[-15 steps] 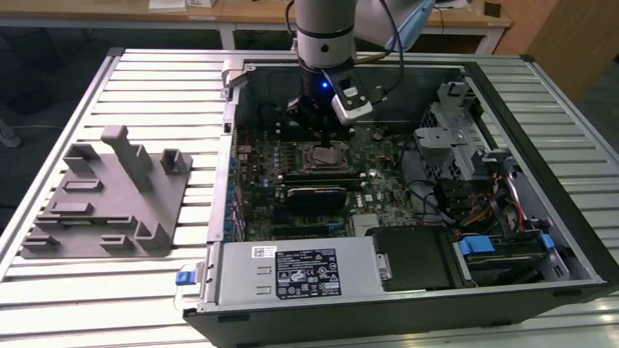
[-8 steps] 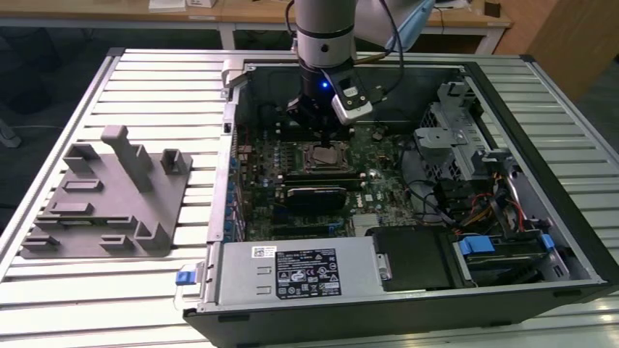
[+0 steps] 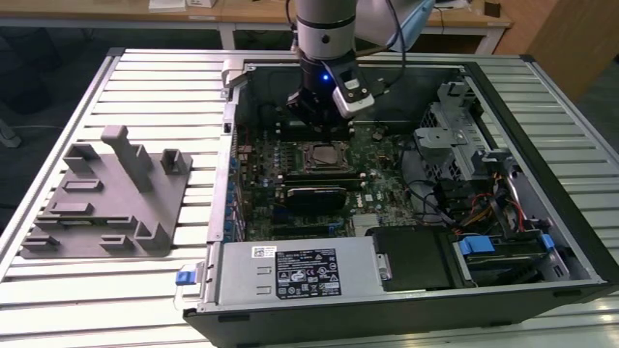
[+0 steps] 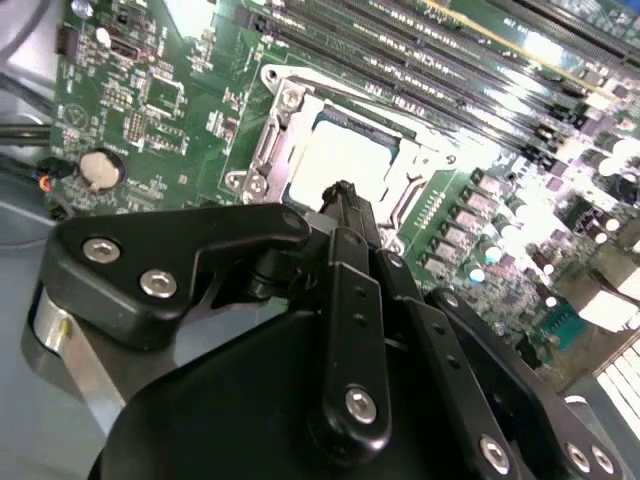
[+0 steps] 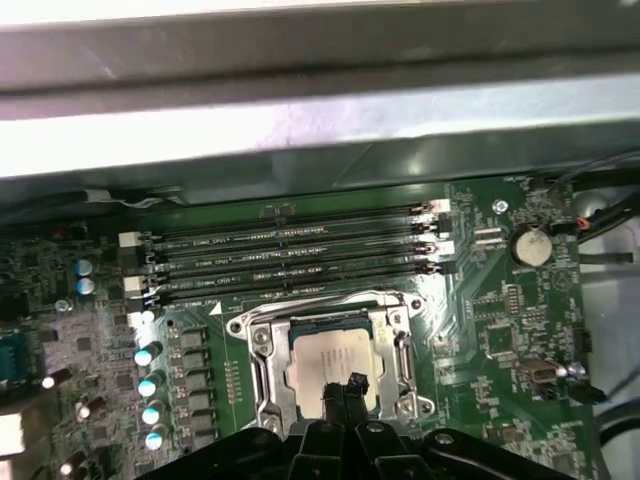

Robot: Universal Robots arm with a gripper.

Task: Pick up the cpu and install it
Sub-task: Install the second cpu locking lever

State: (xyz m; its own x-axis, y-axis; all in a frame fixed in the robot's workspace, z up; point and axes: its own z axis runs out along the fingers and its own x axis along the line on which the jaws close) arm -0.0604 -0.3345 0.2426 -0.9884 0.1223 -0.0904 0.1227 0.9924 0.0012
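The cpu (image 5: 335,362) is a pale silver square lying flat inside the metal-edged socket frame (image 5: 258,350) on the green motherboard. It also shows in the second wrist view (image 4: 345,160) and in the exterior view (image 3: 322,154). My gripper (image 5: 347,386) hangs just above the chip's edge with its black fingertips pressed together and nothing between them. In the exterior view the gripper (image 3: 320,125) reaches down into the open computer case, just behind the socket. The black fingers (image 4: 345,215) cover part of the chip in the second wrist view.
Several memory slots (image 5: 290,250) run beside the socket, with a coin cell (image 5: 530,243) nearby. The case wall (image 5: 320,120) stands close behind. A grey fixture with upright posts (image 3: 106,196) lies on the slatted table. The power supply (image 3: 300,272) and drive cage (image 3: 454,138) crowd the case.
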